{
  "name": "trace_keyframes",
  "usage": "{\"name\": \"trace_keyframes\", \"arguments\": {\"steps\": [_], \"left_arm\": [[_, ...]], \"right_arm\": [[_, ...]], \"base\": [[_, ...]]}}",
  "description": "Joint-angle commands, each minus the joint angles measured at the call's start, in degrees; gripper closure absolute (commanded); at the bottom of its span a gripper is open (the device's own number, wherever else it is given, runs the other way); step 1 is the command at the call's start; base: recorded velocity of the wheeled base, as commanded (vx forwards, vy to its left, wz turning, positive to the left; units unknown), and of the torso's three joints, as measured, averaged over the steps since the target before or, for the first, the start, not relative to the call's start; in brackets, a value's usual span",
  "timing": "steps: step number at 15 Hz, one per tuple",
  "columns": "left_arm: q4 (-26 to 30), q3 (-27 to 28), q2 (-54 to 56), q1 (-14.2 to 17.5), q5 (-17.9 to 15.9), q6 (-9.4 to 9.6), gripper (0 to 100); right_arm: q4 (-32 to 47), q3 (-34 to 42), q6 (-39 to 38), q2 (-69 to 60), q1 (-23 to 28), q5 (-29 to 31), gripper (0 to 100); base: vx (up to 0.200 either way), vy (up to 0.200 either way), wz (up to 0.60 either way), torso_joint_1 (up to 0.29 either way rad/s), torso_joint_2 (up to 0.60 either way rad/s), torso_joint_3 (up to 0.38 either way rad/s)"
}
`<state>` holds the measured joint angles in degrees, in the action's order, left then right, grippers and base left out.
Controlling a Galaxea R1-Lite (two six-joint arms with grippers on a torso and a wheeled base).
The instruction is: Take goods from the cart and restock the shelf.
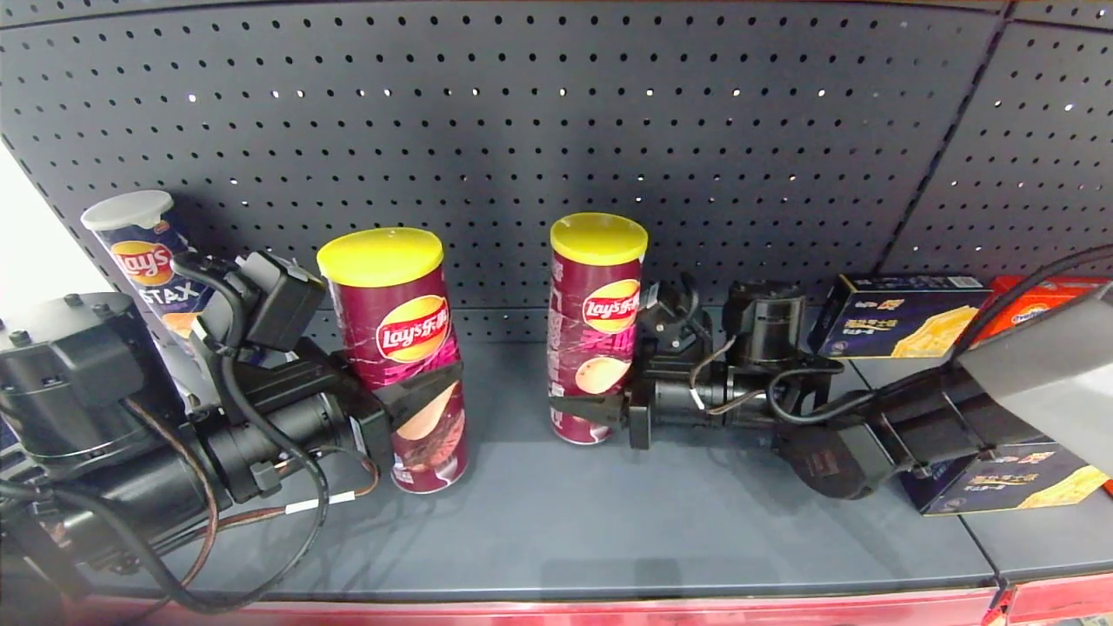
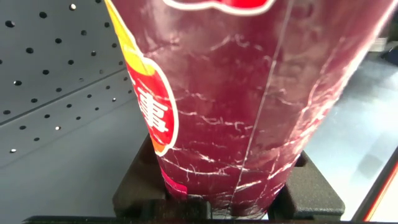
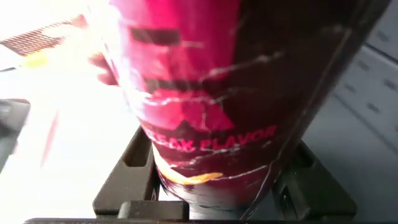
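Left gripper [image 1: 419, 398] is clamped on the lower half of the left can [image 1: 396, 348], a purple chip tube with a yellow lid, near the front left of the grey shelf [image 1: 556, 522]. The tube leans slightly, its base down at the shelf surface. In the left wrist view the gripper [image 2: 227, 200] has a finger on each side of the tube [image 2: 236, 112]. Right gripper [image 1: 593, 405] grips the right can [image 1: 598, 322], same kind, upright, farther back near the pegboard [image 1: 556, 130]; the right wrist view shows that gripper [image 3: 224, 194] squeezing the tube [image 3: 230, 106] low down. The two tubes stand apart. A blue can [image 1: 143, 252] with a pale lid stands at far left behind the left arm. On the right sit a dark blue box [image 1: 904, 317], an orange box [image 1: 1052, 296] and another dark blue box [image 1: 1009, 478] nearer the front.
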<state>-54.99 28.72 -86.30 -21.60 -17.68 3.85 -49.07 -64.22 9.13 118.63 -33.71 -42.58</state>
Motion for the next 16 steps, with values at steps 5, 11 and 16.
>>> {"name": "trace_keyframes", "arguments": {"steps": [5,11,16], "left_arm": [[0.0,-0.4,0.9,0.0,0.0,-1.48,100],[0.0,-0.5,0.9,0.0,0.2,-1.48,100],[0.0,-0.6,0.9,0.2,0.2,-1.48,100]], "right_arm": [[-8.7,17.3,-0.4,-11.2,-4.6,0.5,100],[-11.4,27.5,1.0,-14.5,-5.9,0.7,100],[-11.4,27.7,3.3,-11.6,-5.3,0.8,100]], "base": [[0.0,0.0,0.0,0.0,0.0,0.0],[0.0,0.0,0.0,0.0,0.0,0.0],[0.0,0.0,0.0,0.0,0.0,0.0]]}}
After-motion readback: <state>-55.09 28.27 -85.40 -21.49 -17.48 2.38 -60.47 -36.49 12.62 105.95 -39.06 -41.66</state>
